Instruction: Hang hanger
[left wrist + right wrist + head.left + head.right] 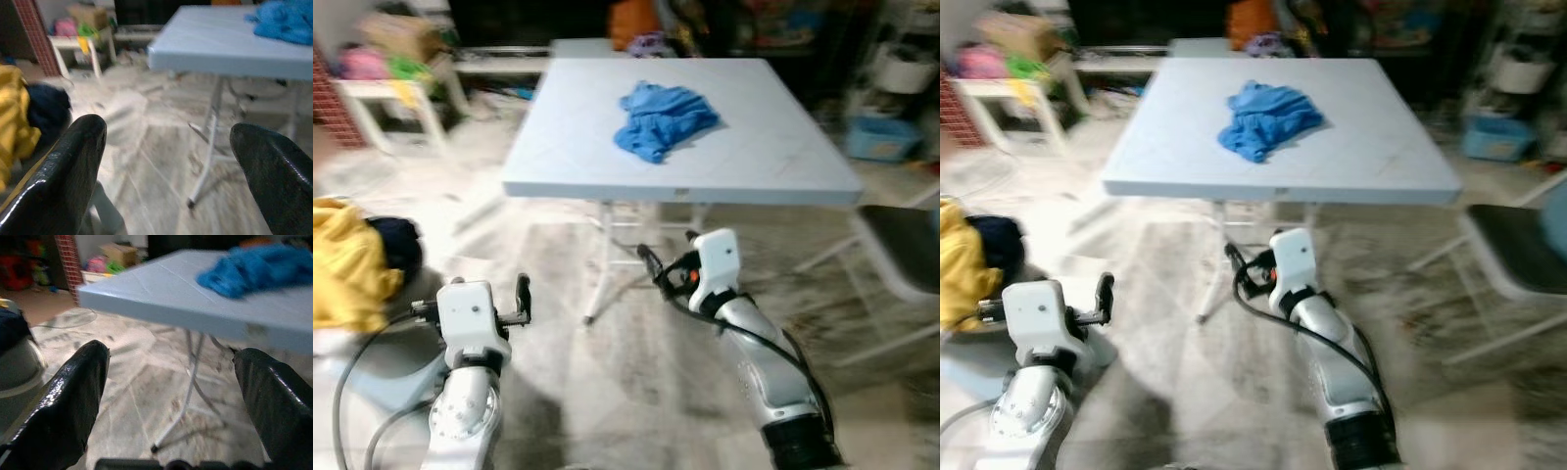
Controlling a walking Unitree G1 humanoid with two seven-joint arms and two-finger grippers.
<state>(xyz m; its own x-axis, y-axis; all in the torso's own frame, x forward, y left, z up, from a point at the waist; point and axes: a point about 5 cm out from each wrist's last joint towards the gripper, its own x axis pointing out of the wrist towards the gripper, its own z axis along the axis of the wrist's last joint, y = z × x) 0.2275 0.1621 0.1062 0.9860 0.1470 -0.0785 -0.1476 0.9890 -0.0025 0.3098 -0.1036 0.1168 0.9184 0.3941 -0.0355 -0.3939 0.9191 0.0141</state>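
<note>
Left eye view, nearest zone: the left gripper sits at 7 o'clock, high over the marbled floor; in the left wrist view its two black fingers stand wide apart, released, with nothing between them. The right gripper sits at 6 o'clock, just short of the table legs; in the right wrist view its fingers are likewise spread and grasp nothing. At 9 o'clock a yellow garment lies against a dark blue one. At 3 o'clock part of a dark-seated chair stands. Middle zone, 12 o'clock: a pale blue folding table carries a crumpled blue cloth. Far zone, 10 o'clock: a small white stand with blurred clutter. No hanger can be made out; its place cannot be told
</note>
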